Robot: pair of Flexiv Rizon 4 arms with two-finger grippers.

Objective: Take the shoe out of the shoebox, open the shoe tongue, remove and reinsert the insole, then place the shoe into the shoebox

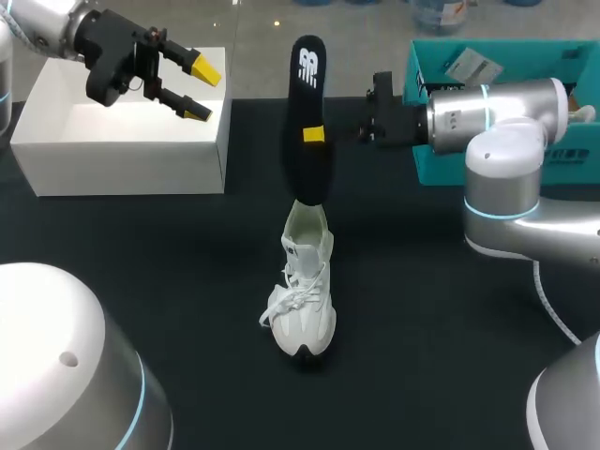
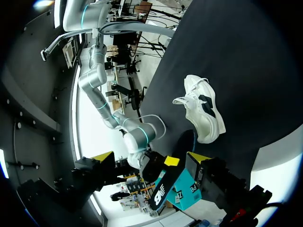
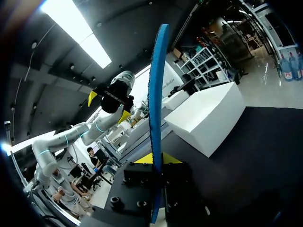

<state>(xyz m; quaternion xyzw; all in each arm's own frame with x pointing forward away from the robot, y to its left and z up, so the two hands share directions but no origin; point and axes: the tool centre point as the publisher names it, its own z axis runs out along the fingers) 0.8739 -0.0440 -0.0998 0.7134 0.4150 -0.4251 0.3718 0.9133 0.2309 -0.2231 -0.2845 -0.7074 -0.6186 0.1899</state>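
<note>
Shoe (image 1: 305,300) out, centre; insole (image 1: 305,94) removed, pinched in right gripper (image 1: 315,134); left gripper (image 1: 202,89) fingers spread; reinsertion, boxing pending

The shoe (image 1: 305,300) looks to me like white cloth with smoother, faintly shiny panels and soft woven laces. The insole (image 1: 305,122) has a matt black cloth face. From the right wrist view its edge reads as blue foam, though I can't be sure. The table (image 1: 422,356) is matt black. The white box (image 1: 122,150) is smooth, matt card. My right arm's shell (image 1: 506,141) is glossy silver, and the left gripper (image 1: 202,91) is matt black with plastic-looking yellow tips.
</note>
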